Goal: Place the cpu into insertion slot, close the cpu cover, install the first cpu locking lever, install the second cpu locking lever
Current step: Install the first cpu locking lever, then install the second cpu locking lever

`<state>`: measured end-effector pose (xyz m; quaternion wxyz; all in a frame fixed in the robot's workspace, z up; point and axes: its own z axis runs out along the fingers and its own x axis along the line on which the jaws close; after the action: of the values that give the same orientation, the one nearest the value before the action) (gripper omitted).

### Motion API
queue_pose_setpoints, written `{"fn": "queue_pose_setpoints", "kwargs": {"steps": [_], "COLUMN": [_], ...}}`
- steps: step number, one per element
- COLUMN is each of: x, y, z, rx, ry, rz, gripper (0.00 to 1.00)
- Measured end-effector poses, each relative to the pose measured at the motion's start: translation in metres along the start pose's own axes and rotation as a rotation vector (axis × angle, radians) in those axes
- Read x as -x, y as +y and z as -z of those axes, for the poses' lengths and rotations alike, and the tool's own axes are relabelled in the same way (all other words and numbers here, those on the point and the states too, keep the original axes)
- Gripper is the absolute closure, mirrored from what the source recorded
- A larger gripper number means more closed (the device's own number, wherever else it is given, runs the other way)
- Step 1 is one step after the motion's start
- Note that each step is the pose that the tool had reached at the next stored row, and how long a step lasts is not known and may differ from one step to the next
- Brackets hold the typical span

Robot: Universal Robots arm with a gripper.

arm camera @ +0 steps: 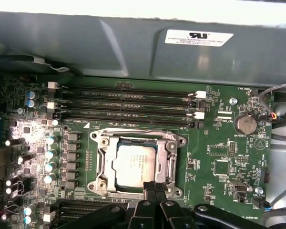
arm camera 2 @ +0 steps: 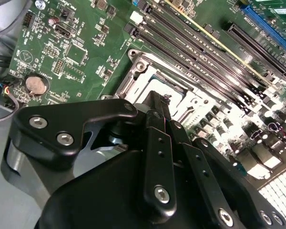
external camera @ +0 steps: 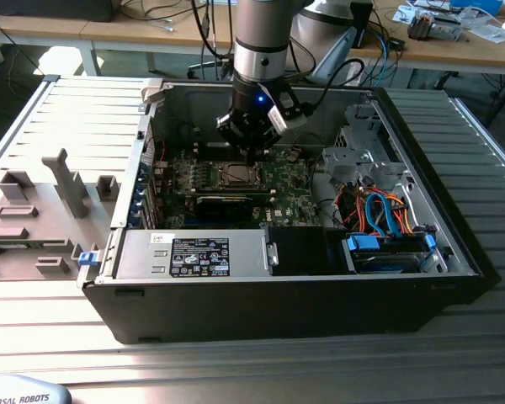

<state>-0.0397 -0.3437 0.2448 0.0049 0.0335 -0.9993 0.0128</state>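
Silver arm [external camera: 261, 34] vertical | pincer [arm camera: 155, 186] closed, empty, tips at cpu cover [arm camera: 170, 160] edge

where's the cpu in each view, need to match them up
Exterior view: the cpu sits in the socket mid-board, just below the hand.
First wrist view: the cpu fills the socket centre.
Second wrist view: a strip of cpu shows above the fingertips.
Shared landmark: the memory slots beside the socket.

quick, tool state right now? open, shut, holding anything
tool: shut, fingertips together at the edge of the cpu cover, holding nothing that shows; the cpu sits in the socket.
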Motion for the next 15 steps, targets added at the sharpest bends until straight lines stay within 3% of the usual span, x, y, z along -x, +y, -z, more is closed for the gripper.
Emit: {"fn": "queue_pose_setpoints", "kwargs": {"steps": [15], "x": [0.0002], "y": [-0.0030], "z": [0.0003], "rx": [0.0000], "ry": [0.0001], "rz": [0.000], "gripper": [0.89]}}
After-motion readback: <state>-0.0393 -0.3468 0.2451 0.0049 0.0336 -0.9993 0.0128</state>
